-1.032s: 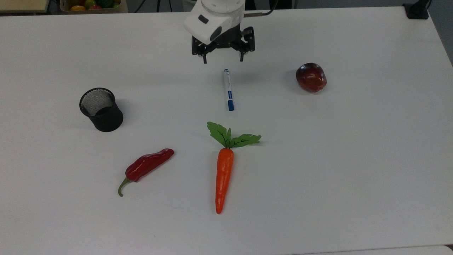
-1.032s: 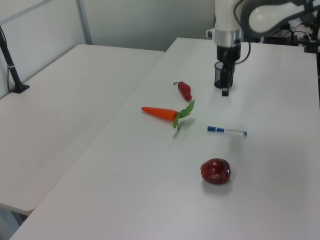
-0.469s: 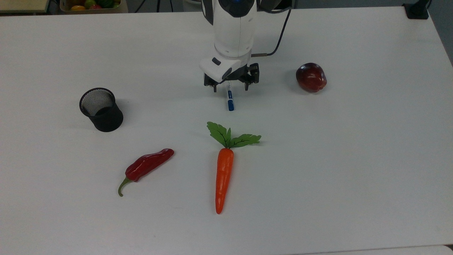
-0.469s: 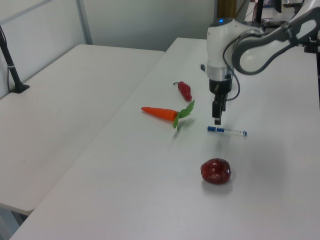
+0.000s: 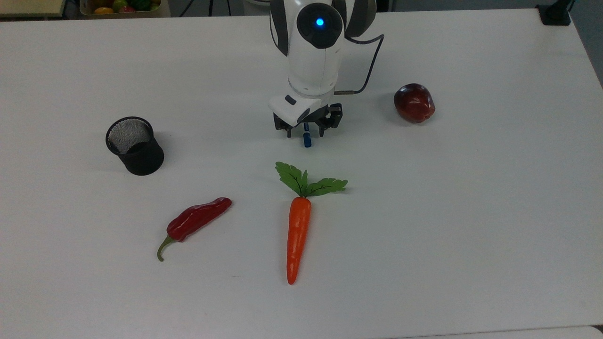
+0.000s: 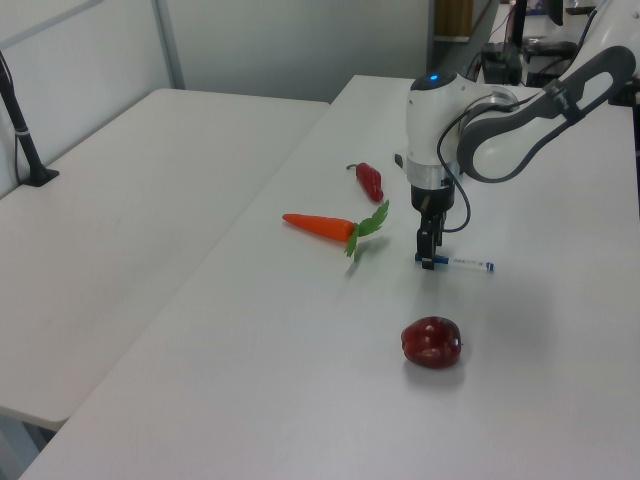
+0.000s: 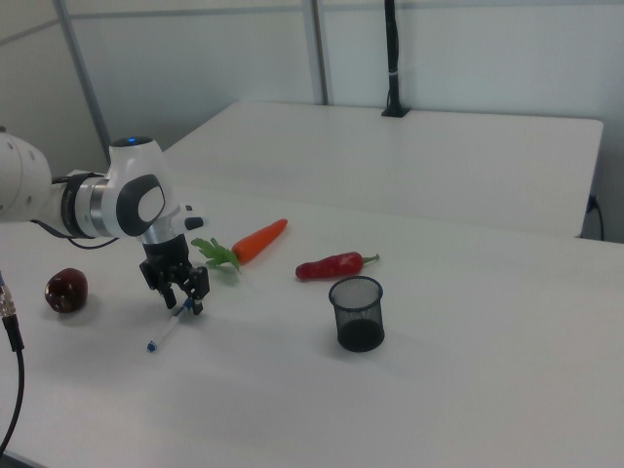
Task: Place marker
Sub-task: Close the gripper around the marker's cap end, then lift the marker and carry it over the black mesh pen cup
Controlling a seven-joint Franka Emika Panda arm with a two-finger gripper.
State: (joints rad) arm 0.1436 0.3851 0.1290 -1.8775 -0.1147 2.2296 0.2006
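Blue-capped marker (image 6: 456, 263) flat on table (image 5: 471, 212) — parted fingers (image 5: 289, 133) astride, not gripping.

Open table all round the claw

The claw (image 5: 305, 133) stands low with bare table (image 5: 471, 212) beside it; carrot leaves (image 5: 308, 181) lie nearest, apple (image 5: 414, 102), mesh cup (image 5: 134, 145) and chili (image 5: 195, 221) well apart.

A wide white bench (image 5: 471, 235) fills the foreground under even, soft light. A second white table (image 7: 409, 156) stands just beside it, carrying an upright black pole (image 7: 392, 58) on a small base. Behind are pale grey partition walls (image 7: 195, 68) (framed by slim metal uprights).
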